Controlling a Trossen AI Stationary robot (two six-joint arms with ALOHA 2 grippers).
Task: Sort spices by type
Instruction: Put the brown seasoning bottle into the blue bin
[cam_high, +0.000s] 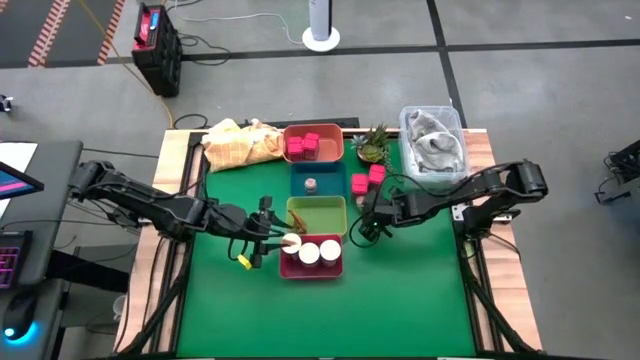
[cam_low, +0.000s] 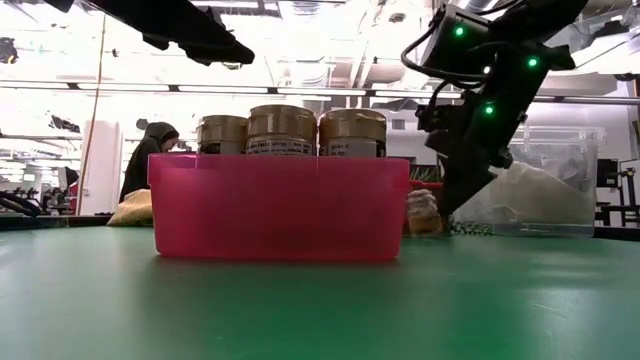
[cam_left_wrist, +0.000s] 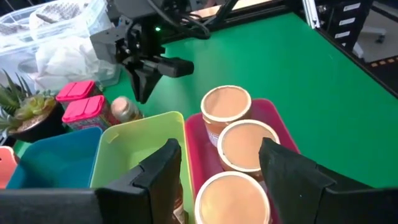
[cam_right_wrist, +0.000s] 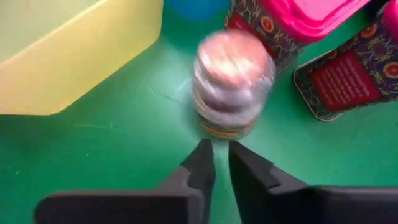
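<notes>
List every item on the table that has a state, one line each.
Left gripper: open, over the jars.
Right gripper: shut, empty, beside the small shaker.
Small shaker: upright on the mat, loose.
Three tan-lidded jars: upright in the magenta tray.

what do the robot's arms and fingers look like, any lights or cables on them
Both arms are dark, jointed links. The left arm carries loose black cables near its wrist. The right arm shows small green lights and a looping black cable. The right gripper has flat, black, wedge-shaped fingers; the left gripper has the same kind.
</notes>
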